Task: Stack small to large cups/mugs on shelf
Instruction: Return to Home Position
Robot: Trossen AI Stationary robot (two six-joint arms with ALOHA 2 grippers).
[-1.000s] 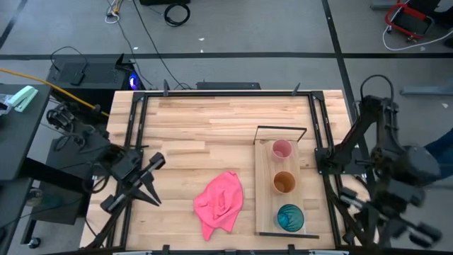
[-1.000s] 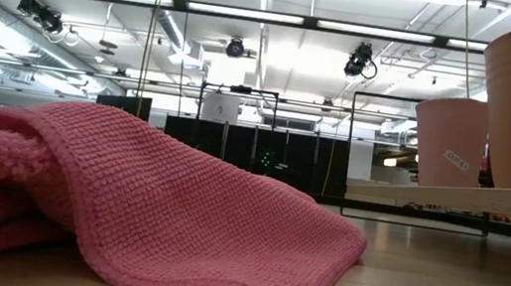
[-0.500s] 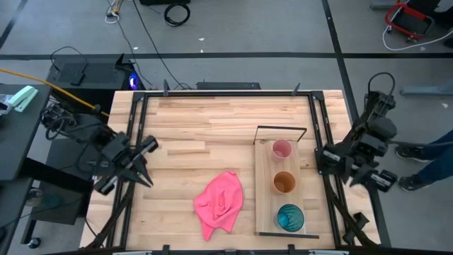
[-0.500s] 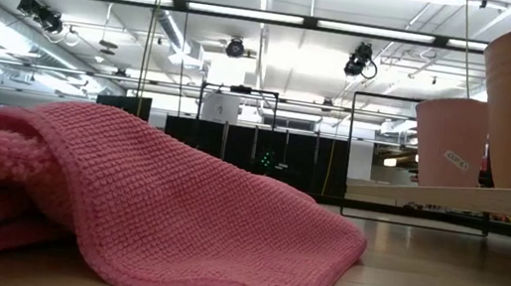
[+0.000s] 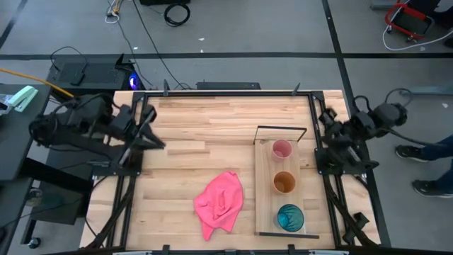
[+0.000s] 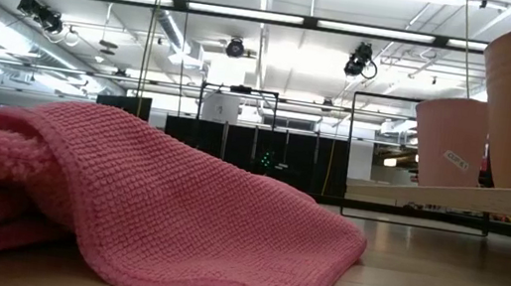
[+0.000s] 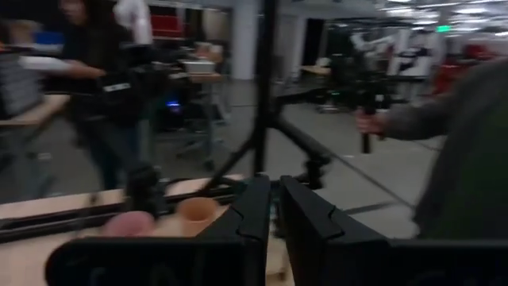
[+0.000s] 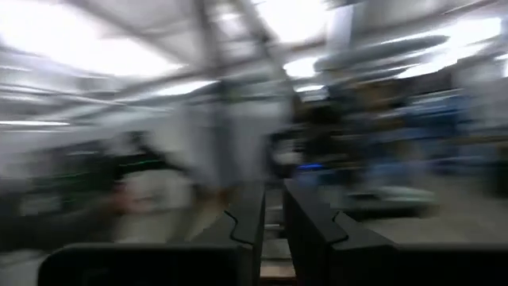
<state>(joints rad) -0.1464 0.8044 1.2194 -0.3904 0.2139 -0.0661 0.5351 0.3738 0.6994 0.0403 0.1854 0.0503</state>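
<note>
From above, the small pink cup point(image 5: 282, 149), the mid-sized orange-brown cup point(image 5: 284, 183) and the large translucent teal-blue cup point(image 5: 290, 217) stand upright in a row on the long light-wood shelf board point(image 5: 263, 195), pink nearest its thin black wire frame point(image 5: 281, 129). The left gripper point(image 5: 150, 134) is at the butcher-block tabletop's point(image 5: 212, 117) left edge and the right gripper point(image 5: 330, 127) at its right edge, close to a person point(image 5: 432, 150); a wide swing of that arm could strike them

At table height, a crumpled pink knitted cloth point(image 6: 126, 205) fills the foreground, well apart from the shelf point(image 6: 468, 196)

In both wrist views, each gripper's dark fingers point(image 7: 258, 199) point(image 8: 305, 210) stand nearly together and empty, so nothing can drop; clipping the frame would topple the cups
</note>
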